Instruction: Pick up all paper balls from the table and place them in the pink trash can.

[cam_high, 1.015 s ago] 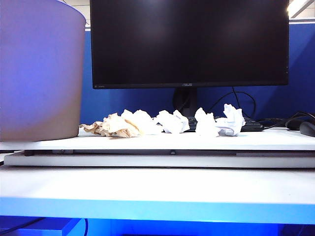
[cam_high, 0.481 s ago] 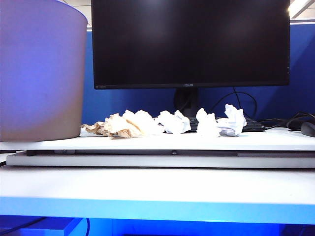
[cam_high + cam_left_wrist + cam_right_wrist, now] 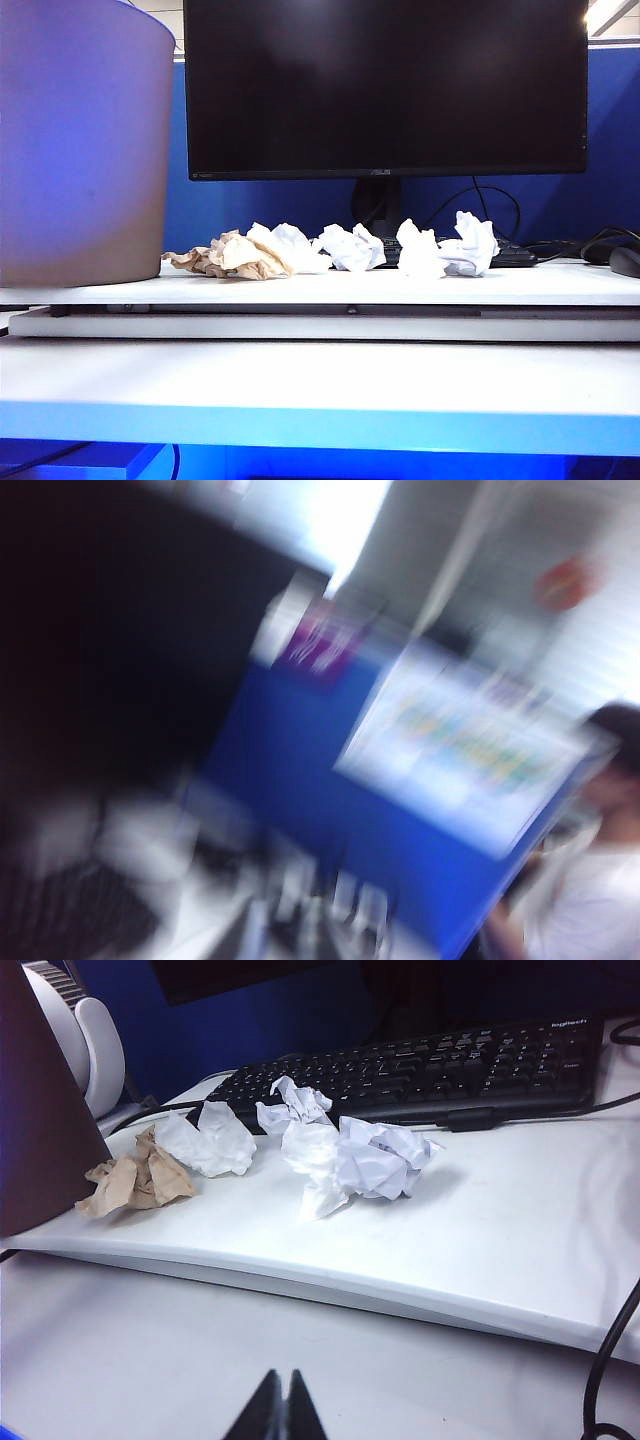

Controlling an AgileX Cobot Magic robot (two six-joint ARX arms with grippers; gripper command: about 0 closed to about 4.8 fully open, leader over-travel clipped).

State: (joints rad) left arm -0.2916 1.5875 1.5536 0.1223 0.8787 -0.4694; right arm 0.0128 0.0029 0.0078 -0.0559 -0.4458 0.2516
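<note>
- Five paper balls (image 3: 350, 247) in a loose row across the middle of the table (image 3: 560, 285), all lying loose and free of either claw.
- Leftmost ball tan, just right of the pink trash can (image 3: 80, 150); a white one touching it on its right.
- Third white ball near the centre, in front of the monitor stand; two more white ones pressed close together at the right end of the row.
- Pink trash can upright at the far left of the table, much taller than the wads, its rim cut off by the exterior view's edge.
- Right gripper (image 3: 280, 1405) hanging low on the near side, over the lower white surface (image 3: 320, 375) in front of the table's thick edge, well apart from the balls; its two dark tips pressed together with nothing between them.
- Left gripper out of the exterior view; left wrist view smeared by blur, with a dark mass and a blue partition (image 3: 300, 780) to make out; gripper slightly open, hanging high above the table.
- Large dark monitor (image 3: 385, 85) behind the row, black keyboard (image 3: 420, 1065) just beyond the balls, black mouse (image 3: 625, 262) at the far right.
</note>
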